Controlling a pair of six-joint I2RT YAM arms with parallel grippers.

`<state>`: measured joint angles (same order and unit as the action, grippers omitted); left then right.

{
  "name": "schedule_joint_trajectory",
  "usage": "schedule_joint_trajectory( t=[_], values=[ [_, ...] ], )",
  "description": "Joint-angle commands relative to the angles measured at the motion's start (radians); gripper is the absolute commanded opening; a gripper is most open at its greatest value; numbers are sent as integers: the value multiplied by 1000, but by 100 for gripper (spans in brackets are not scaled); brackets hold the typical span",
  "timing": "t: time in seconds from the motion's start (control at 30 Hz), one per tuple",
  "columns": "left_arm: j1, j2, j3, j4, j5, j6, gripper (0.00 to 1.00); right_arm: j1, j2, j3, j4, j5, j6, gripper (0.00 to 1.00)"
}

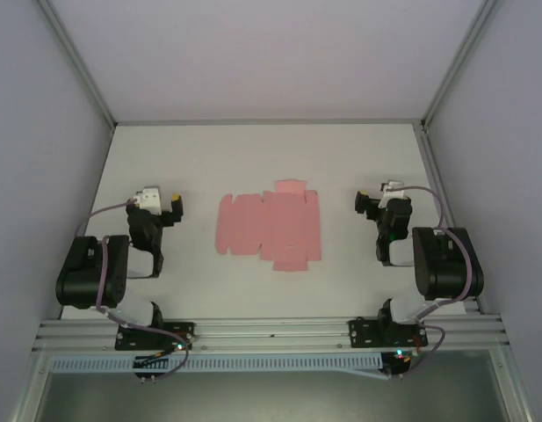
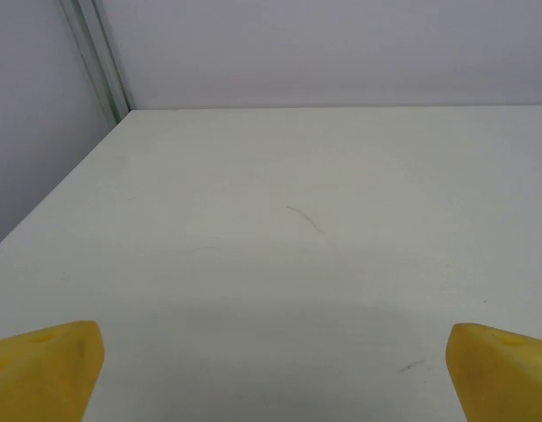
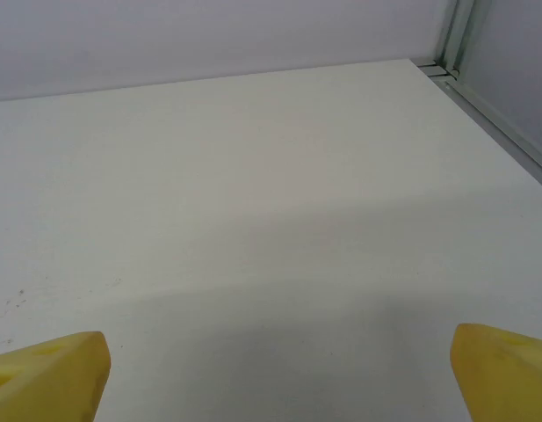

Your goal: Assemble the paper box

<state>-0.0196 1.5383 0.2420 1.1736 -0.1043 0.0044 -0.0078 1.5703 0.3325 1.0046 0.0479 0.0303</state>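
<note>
The paper box (image 1: 269, 225) is a flat pink die-cut sheet with flaps and creases, lying in the middle of the white table (image 1: 271, 158). My left gripper (image 1: 174, 204) hovers to its left, apart from it, and stands open. My right gripper (image 1: 362, 202) hovers to the sheet's right, also apart and open. In the left wrist view the two yellow fingertips (image 2: 44, 369) sit wide apart at the lower corners with bare table between them. The right wrist view shows the same: yellow fingertips (image 3: 47, 376) far apart over bare table.
Grey walls close the table at the back and both sides, with aluminium posts (image 1: 82, 66) at the corners. An aluminium rail (image 1: 271, 332) carrying both arm bases runs along the near edge.
</note>
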Motion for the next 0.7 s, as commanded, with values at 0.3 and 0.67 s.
schedule_joint_trajectory(
  t=[0.3,0.67],
  values=[
    [-3,5,20,17,-18,21,100,0,-7,4,11,-2,12,100],
    [-3,4,29,-3,25,28,100,2,-7,5,11,-1,13,100]
  ],
)
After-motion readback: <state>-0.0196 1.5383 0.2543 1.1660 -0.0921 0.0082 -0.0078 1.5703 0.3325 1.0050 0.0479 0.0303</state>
